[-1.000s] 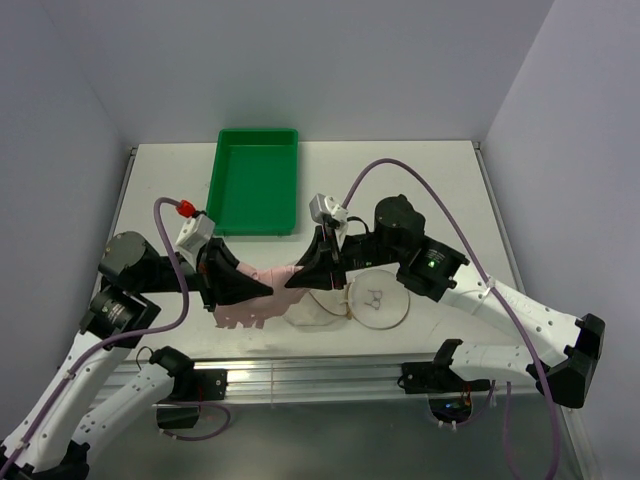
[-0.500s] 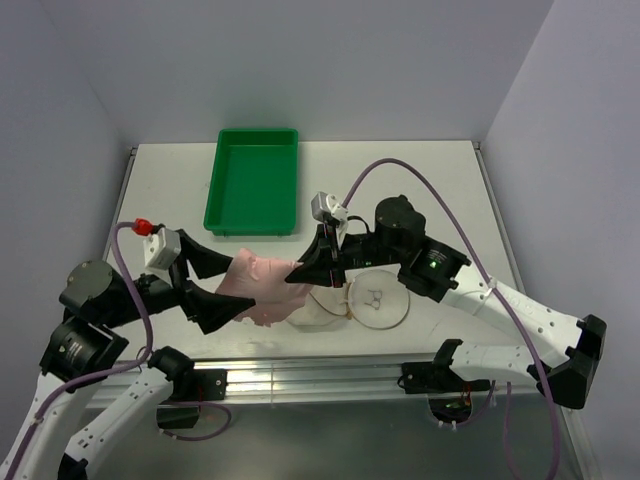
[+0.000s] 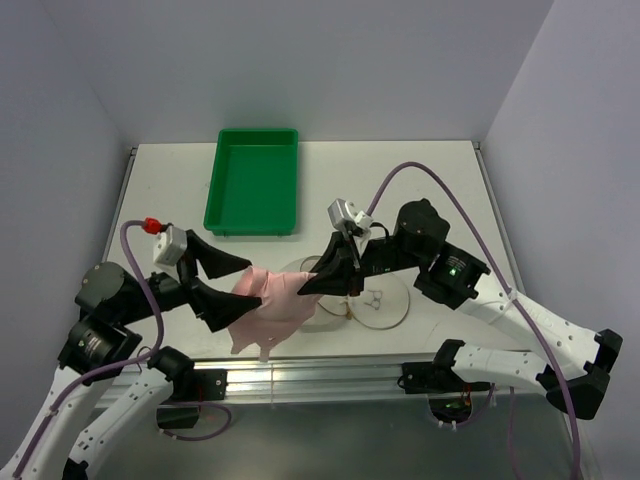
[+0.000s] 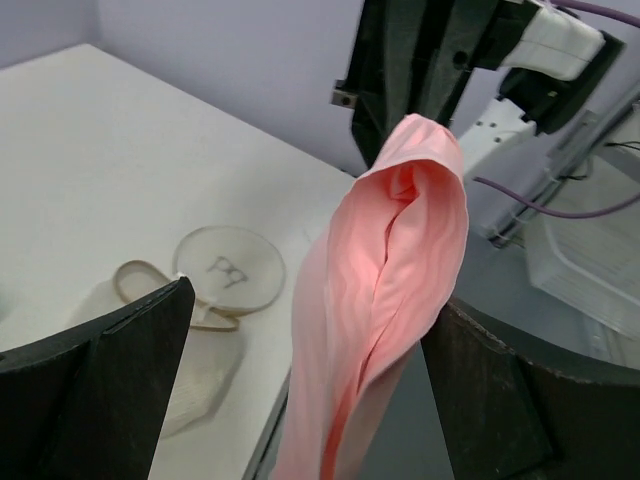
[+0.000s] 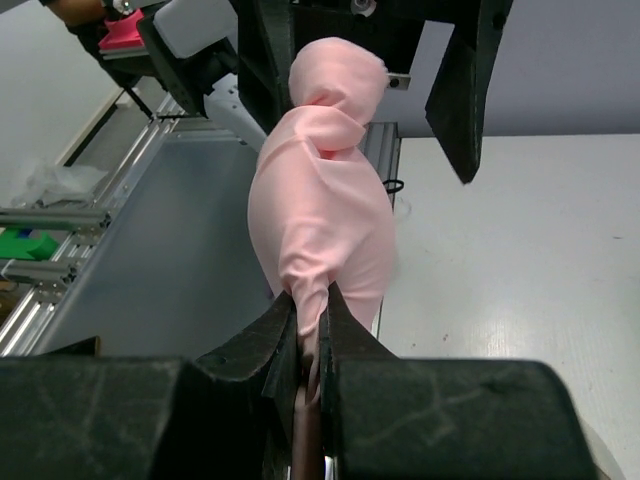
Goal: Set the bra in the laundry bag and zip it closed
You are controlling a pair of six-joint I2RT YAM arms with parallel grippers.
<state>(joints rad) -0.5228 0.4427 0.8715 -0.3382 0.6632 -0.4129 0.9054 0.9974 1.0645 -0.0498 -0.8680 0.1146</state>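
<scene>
The pale pink bra (image 3: 272, 305) hangs bunched from my right gripper (image 3: 322, 283), which is shut on its upper end; the right wrist view shows the fabric (image 5: 320, 220) pinched between the fingertips (image 5: 306, 302). My left gripper (image 3: 228, 285) stands wide open just left of it. In the left wrist view the bra (image 4: 395, 270) drops between the spread fingers (image 4: 120, 380), close to the right-hand one. The laundry bag (image 3: 380, 302) lies open on the table below the right arm, its marked round face (image 4: 227, 270) up and its other half (image 4: 185, 365) beside it.
A green tray (image 3: 252, 185) sits at the back left of the white table (image 3: 430, 190). The metal rail (image 3: 300, 378) runs along the table's near edge, right under the hanging bra. Purple cables loop over both arms.
My left gripper has opened and let go of the bra, pulling back to the left. The right gripper has lifted and shifted slightly right, and the bra now hangs from it alone.
</scene>
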